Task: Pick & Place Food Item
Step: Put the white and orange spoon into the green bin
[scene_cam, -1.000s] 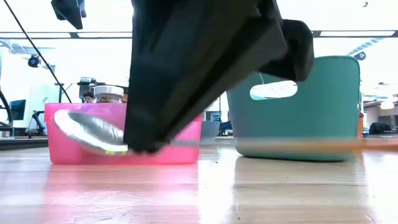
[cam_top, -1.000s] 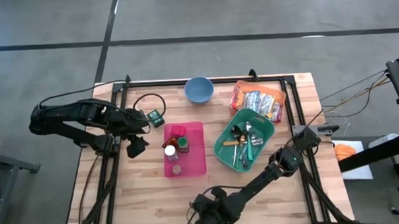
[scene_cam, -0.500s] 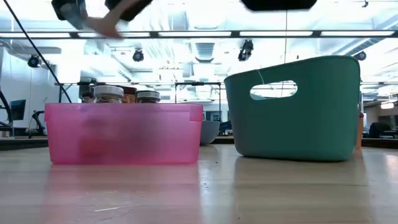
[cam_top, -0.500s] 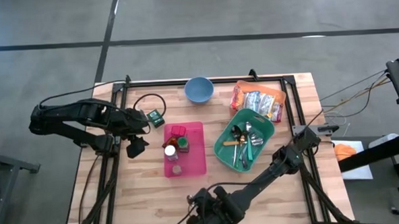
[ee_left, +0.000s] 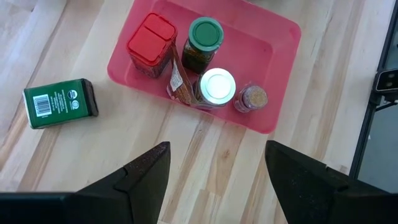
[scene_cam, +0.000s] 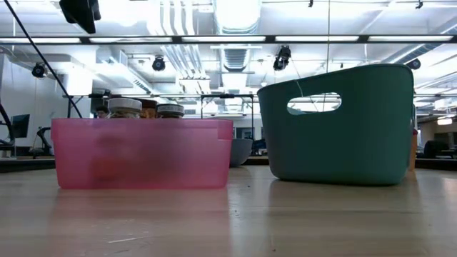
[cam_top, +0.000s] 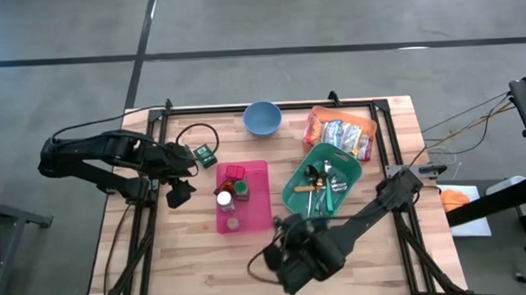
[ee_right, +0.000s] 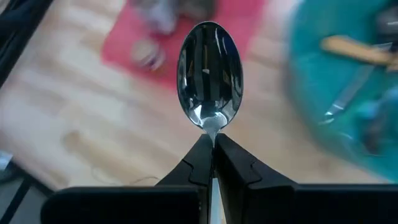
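Right gripper clamped on a spoon above the table; left gripper parked with fingers apart.

High view: the right gripper (cam_top: pixel 281 264) hangs just short of the pink bin (cam_top: pixel 256 170), with the teal cutlery basket (cam_top: pixel 291 189) beside it toward the arm's base; the spoon itself is hard to make out here. The left gripper (cam_top: pixel 180 192) waits beside the bin's far side, a green tin (cam_top: pixel 208 153) near it. Low view: bin (scene_cam: pixel 143 153) and basket (scene_cam: pixel 343 128) show. Left wrist view: fingers (ee_left: pixel 146 176) spread, holding nothing, jars in the bin (ee_left: pixel 273 93) ahead. Right wrist view: fingers (ee_right: pixel 200 163) pinch the spoon (ee_right: pixel 209 74) at its neck, bowl pointing forward.
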Robot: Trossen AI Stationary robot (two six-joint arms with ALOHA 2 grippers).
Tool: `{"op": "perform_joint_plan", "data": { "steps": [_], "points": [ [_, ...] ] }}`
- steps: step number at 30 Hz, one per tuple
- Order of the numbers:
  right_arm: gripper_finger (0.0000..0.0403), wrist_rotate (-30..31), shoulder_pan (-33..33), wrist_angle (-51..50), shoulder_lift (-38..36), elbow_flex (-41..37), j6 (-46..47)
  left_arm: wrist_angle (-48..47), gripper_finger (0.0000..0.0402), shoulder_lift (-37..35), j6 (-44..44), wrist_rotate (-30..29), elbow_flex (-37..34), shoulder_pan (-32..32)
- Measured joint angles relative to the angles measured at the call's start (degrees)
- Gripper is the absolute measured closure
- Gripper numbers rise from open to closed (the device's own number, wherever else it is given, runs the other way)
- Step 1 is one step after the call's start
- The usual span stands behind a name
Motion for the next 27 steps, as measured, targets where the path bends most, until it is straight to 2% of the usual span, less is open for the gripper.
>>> {"op": "perform_joint_plan", "data": {
  "steps": [3, 11, 14, 19, 27],
  "points": [
    [0.0395, 0.66, -0.84, -6.50, -2.55, -0.07, 5.40, 0.02, 0.0139, 0.00, 0.00, 0.00, 0.00, 0.00],
    [0.0395, 7.95, -6.00, -5.67, -12.60, -7.89, 6.00, 0.24, 0.0139, 0.00, -0.02, 0.00, 0.00, 0.00],
    [0.0395, 7.96, -7.97, -5.78, -16.63, -11.90, 6.36, 0.24, 0.0139, 0.00, -0.24, 0.00, 0.00, 0.00],
    [0.0395, 3.46, -10.97, -5.60, -23.47, -20.41, 7.25, 0.17, 0.0139, 0.00, -0.26, 0.00, 0.00, 0.00],
    [0.0395, -5.35, -13.34, -1.73, -32.25, -37.78, 17.76, 0.24, 0.0139, 0.00, -0.31, -0.02, 0.02, 0.00]
  ]
}}
